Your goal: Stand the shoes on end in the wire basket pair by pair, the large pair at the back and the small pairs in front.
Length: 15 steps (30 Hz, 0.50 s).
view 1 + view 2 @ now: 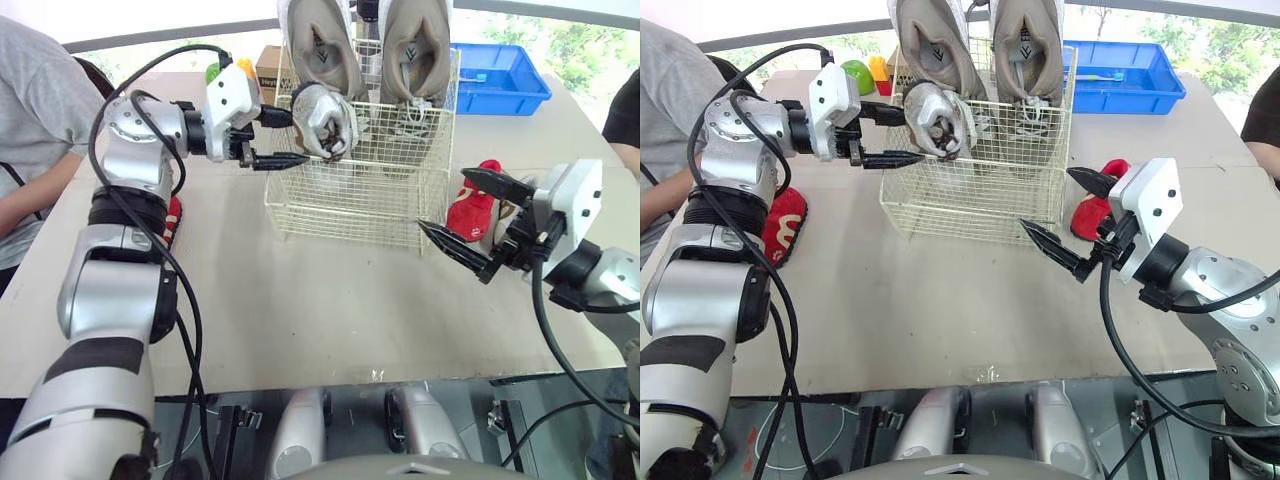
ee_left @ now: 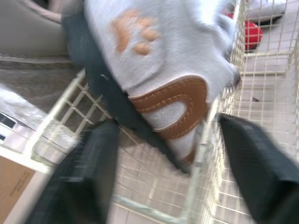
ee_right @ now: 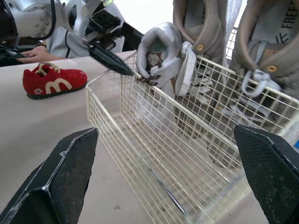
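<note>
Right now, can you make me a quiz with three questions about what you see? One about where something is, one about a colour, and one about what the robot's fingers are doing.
1. Where do the big tan shoes stand?
A) at the back of the wire basket
B) on the floor
C) in the blue bin

2. What colour is the small shoe lying on the table beside the left arm?
A) green
B) red
C) black

3. What are the fingers of the right gripper doing?
A) shut on a shoe
B) shut on the basket's wire
C) open, holding nothing

Answers: 1 A, both stand on end along the basket's far side. 2 B, it is plainly red. 3 C, the two fingers are spread wide with nothing gripped between them.
</note>
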### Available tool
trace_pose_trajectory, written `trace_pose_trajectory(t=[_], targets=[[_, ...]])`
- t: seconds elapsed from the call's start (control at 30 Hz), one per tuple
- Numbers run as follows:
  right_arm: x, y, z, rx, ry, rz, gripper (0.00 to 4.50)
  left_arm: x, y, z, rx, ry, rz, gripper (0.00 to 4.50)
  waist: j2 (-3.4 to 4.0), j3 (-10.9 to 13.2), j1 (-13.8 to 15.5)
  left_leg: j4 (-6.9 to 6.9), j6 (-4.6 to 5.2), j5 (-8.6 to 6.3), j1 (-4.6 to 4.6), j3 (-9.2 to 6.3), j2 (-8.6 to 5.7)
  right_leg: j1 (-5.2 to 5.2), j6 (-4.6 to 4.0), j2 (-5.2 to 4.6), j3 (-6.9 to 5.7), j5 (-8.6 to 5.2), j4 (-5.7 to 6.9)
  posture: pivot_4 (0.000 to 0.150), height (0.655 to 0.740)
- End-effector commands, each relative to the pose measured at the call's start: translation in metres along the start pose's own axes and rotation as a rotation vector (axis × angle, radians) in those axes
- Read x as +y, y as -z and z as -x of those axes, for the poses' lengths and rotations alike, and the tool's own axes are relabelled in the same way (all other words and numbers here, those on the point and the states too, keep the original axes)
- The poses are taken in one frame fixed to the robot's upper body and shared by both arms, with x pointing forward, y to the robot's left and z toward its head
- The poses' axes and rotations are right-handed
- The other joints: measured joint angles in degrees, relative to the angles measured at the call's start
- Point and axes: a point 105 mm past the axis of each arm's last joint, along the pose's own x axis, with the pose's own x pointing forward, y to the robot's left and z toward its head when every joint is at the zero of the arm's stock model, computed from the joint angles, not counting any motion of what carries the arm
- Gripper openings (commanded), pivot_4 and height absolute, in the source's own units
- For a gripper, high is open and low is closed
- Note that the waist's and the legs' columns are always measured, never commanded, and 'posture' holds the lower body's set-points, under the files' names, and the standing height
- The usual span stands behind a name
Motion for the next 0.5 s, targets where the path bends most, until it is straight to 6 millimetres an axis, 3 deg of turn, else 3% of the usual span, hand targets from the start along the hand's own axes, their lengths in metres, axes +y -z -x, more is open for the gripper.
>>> trace_pose_trajectory(t=[0.03,0.23,0.33,0.43,0.5], targets=[[0.001,-0.003,0.002,-0.012,-0.006,0.026,4.50,0.015,-0.011,0.032,0.004,-0.073,0.010,4.45,0.00,0.00,-0.12,0.00,0.00,0.00,0.01,-0.01,0.03,0.00,0.00,0.05,0.00,0.00,0.02,0.150,0.7400],[-0.008,0.008,0.006,0.045,0.035,0.034,4.50,0.005,-0.027,0.049,-0.105,-0.081,0.088,4.45,0.00,0.00,0.34,-0.01,0.00,0.00,-0.05,-0.04,0.06,-0.02,-0.01,0.01,-0.05,0.00,0.00,0.150,0.7400],[-0.028,0.019,0.018,0.119,0.154,0.026,4.50,-0.011,-0.060,0.057,-0.320,-0.037,0.293,4.45,-0.04,0.02,0.43,0.06,0.00,0.00,-0.16,-0.07,0.06,-0.02,0.00,-0.10,-0.12,0.00,-0.03,0.150,0.7400],[-0.047,0.034,0.035,0.234,0.221,-0.021,4.50,-0.057,-0.089,0.056,-0.425,0.169,0.484,4.45,-0.07,0.04,0.25,0.12,-0.01,0.00,-0.21,-0.14,0.12,-0.02,0.03,-0.19,-0.12,-0.02,-0.03,0.150,0.7400],[-0.059,0.041,0.044,0.299,0.255,-0.025,4.50,-0.084,-0.096,0.050,-0.414,0.256,0.530,4.45,-0.07,0.03,0.28,0.10,0.00,0.00,-0.15,-0.20,0.12,-0.01,0.06,-0.24,0.02,-0.03,-0.03,0.150,0.7400]])
